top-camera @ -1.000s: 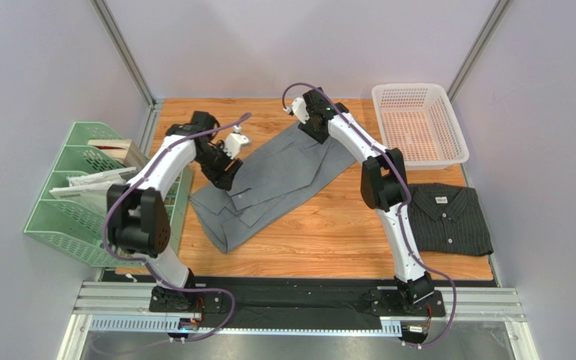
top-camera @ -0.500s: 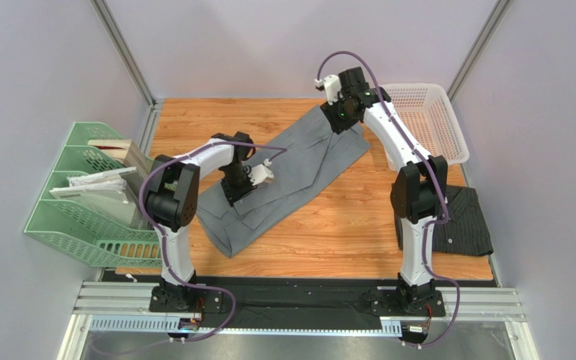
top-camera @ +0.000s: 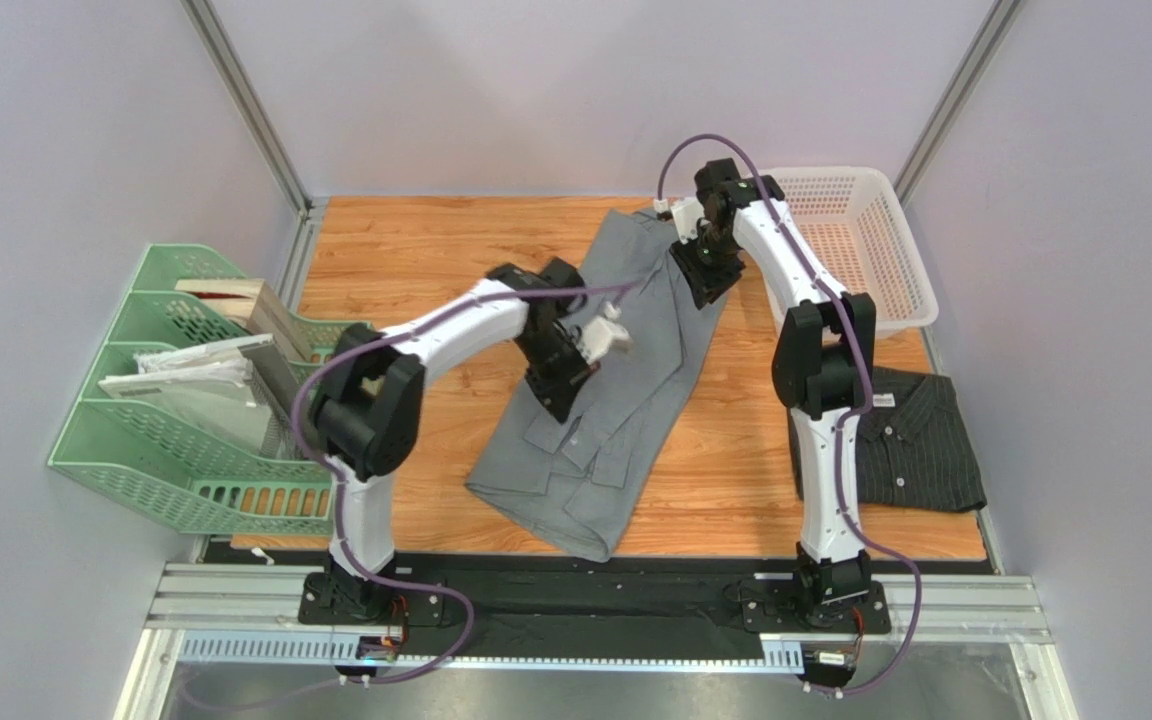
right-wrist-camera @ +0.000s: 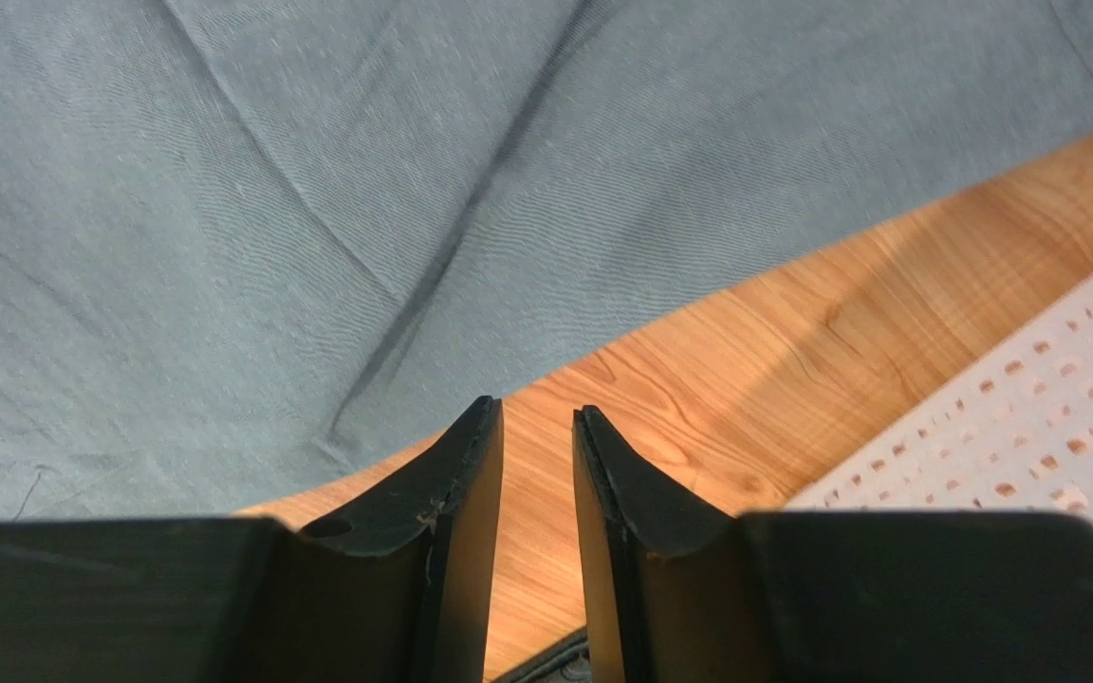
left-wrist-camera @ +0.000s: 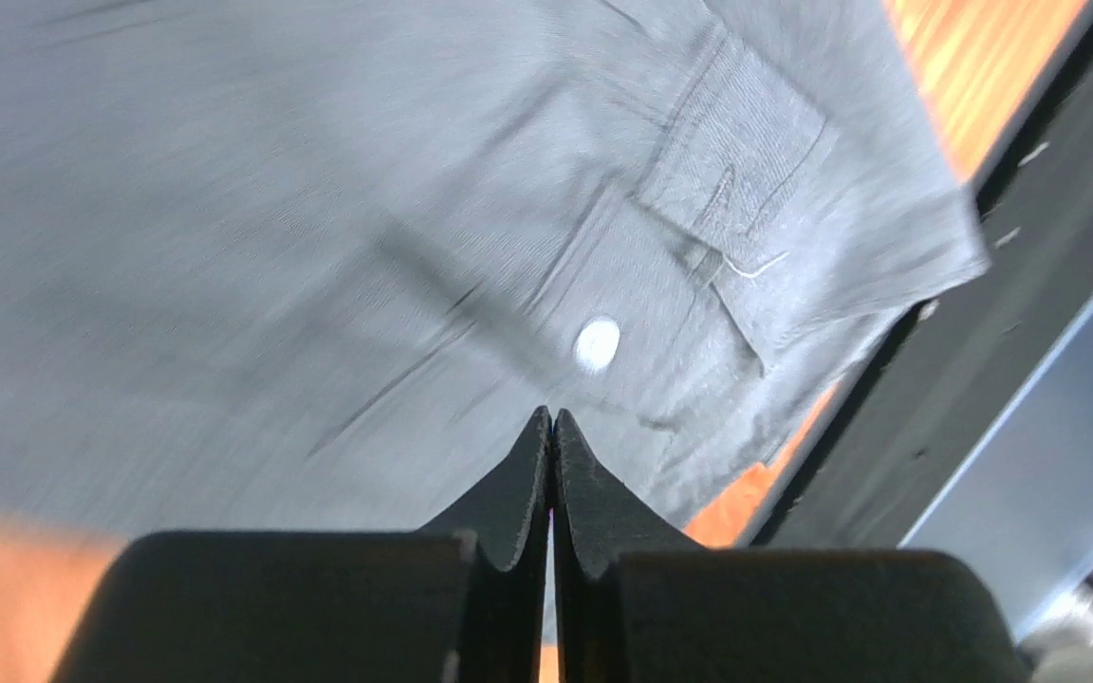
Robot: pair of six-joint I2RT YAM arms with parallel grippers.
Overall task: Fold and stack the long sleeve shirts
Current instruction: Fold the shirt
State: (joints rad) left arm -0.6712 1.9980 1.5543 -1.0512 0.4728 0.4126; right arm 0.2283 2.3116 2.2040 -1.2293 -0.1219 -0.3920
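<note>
Left arm (top-camera: 447,323): elbow raised, forearm reaching toward 1 o'clock over mid-table.
Left gripper (left-wrist-camera: 552,427): jaws pressed together, holding nothing, above the grey shirt (top-camera: 597,435).
Right arm (top-camera: 815,300): stretched far, wrist turned back toward 7 o'clock.
Right gripper (right-wrist-camera: 535,420): jaws a narrow slit apart, holding nothing, bare table (right-wrist-camera: 738,356) between them, beside the shirt's edge. Only the right wrist view shows this.
Grey shirt: mid-table, lying 12 to 6 o'clock.
Pinstriped shirt (top-camera: 905,443): folded, 4 o'clock.
Left wrist view only: button (left-wrist-camera: 597,343), cuff (left-wrist-camera: 745,171).
</note>
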